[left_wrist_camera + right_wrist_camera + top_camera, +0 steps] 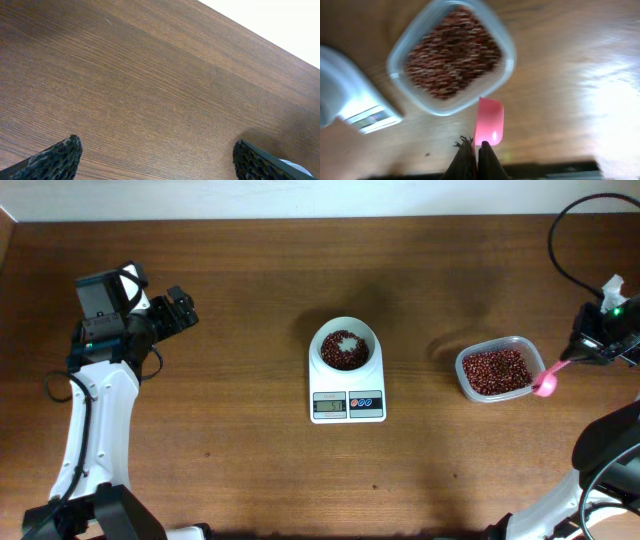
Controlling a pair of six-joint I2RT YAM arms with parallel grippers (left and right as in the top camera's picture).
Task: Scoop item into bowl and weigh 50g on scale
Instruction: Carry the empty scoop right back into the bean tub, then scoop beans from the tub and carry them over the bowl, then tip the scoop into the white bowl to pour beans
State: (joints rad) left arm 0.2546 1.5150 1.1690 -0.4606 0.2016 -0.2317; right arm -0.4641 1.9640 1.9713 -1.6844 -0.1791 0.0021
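While right jaws pinch a pink scoop (489, 124), seemingly empty, beans (452, 52) just beyond, left jaws gaping

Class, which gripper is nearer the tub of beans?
Right. The right gripper, shut on the scoop, is just beside the tub, on its side away from the scale. The left gripper is far across the table, beyond the scale.

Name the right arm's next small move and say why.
Probably dip the pink plastic scoop into the clear plastic tub of red-brown beans: the right gripper holds it empty beside the tub, and the round white bowl on the white scale looks only part-filled.
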